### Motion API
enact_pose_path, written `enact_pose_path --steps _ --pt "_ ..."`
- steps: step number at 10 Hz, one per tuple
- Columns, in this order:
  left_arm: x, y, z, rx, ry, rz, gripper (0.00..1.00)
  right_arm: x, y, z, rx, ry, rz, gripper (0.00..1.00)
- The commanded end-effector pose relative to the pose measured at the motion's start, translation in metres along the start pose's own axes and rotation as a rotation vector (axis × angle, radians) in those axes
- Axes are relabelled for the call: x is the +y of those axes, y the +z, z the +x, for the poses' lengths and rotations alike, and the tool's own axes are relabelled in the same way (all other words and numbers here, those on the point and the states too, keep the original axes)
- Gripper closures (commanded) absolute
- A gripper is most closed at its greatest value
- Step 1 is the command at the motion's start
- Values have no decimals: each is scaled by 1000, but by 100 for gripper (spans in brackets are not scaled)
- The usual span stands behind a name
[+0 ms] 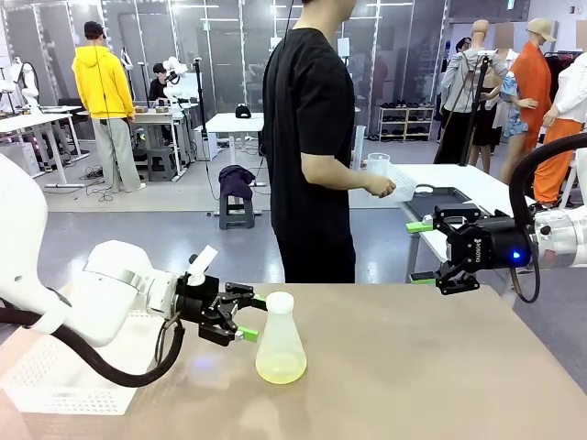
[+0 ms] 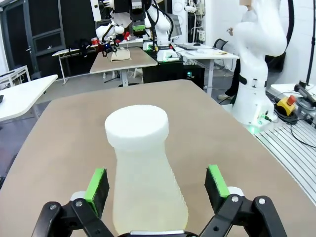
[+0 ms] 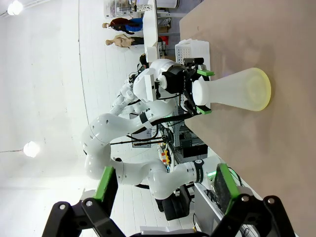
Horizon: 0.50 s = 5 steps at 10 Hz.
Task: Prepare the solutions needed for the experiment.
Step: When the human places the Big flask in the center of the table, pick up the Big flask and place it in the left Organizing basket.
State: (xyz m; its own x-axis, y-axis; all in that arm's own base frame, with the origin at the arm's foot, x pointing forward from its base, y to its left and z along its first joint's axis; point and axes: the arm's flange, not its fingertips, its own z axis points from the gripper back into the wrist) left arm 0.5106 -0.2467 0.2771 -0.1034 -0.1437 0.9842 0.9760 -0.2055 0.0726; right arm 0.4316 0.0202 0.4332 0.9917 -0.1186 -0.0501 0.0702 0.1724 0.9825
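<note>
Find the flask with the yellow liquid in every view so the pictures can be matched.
Front view: flask low, left of centre, beside the left gripper.
Left wrist view: bottom centre, between the open green pads.
Right wrist view: upper right, lying sideways.
Shared landmark: the flask's white cap, and the brown table.
</note>
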Motion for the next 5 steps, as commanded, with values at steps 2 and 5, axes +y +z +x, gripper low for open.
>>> enact_pose_path --steps 2,5 --pt "11 -11 -2 -31 -23 29 0 1 0 0 -6 4 0 0" --pt "17 -27 -4 -54 -31 4 0 1 0 0 -6 4 0 0"
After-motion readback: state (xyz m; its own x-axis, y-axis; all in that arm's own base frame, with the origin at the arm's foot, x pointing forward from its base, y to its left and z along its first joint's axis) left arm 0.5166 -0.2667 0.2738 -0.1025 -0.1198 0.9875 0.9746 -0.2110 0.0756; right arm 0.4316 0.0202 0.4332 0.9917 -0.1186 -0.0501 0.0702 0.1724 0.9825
